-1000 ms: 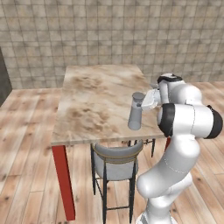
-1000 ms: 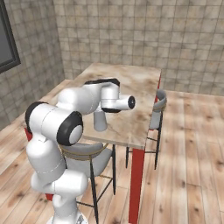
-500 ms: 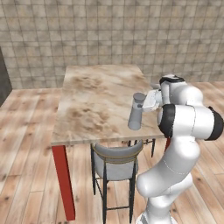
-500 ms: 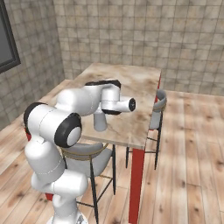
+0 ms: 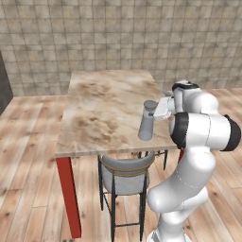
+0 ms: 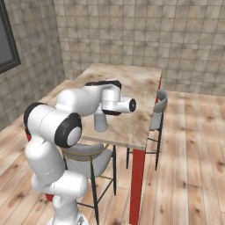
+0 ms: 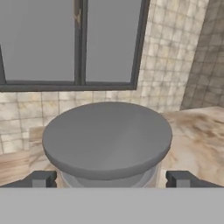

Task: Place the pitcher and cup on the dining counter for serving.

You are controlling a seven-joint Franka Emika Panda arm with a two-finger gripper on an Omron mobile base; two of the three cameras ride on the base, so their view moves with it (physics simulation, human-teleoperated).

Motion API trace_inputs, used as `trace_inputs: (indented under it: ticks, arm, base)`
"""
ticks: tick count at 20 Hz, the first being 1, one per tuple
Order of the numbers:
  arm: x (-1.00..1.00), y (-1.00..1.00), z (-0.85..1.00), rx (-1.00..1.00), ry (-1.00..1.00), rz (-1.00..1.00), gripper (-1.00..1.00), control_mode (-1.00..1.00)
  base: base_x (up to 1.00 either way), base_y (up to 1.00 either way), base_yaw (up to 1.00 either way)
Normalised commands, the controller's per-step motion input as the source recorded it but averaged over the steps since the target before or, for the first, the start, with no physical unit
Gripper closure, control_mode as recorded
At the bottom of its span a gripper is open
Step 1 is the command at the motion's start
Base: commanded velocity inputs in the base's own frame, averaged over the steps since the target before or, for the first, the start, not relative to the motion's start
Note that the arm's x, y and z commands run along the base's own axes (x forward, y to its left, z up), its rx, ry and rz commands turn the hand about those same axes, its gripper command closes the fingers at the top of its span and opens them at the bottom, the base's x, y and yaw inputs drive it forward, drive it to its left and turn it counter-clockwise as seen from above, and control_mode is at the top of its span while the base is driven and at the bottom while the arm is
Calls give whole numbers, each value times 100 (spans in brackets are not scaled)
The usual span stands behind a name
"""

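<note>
Item: tall plain grey pitcher (image 5: 147,121) with flat round top, tilted toward my gripper near the near right edge of the beige-brown marbled stone table (image 5: 100,106) with red legs. Hold: none; my jaws (image 7: 111,178) are spread wide, one finger tip (image 7: 40,178) either side of the neck, seemingly clear of it. Step in hand: release. To do it well I would draw straight back level, touching neither side, so it does not topple. Below: grey round-backed stool (image 5: 125,172).
</note>
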Motion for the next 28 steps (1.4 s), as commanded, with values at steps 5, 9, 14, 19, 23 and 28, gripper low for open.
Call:
trace_inputs:
  ticks: [5,9,14,19,23,28]
  arm:
    - [6,-19,-33,-4,2,-3,-100,-100]
    - [0,-35,-44,-9,5,-1,-100,-100]
    - [0,-29,-51,-14,6,0,-100,-100]
    - [0,-10,-51,-18,4,0,-100,-100]
    - [-9,-14,-36,-16,1,0,-100,-100]
    - [-34,-21,-2,-12,0,0,-100,-100]
  base:
    - [0,0,0]
    - [0,0,0]
    - [0,0,0]
    - [0,0,0]
    - [0,0,0]
    - [0,0,0]
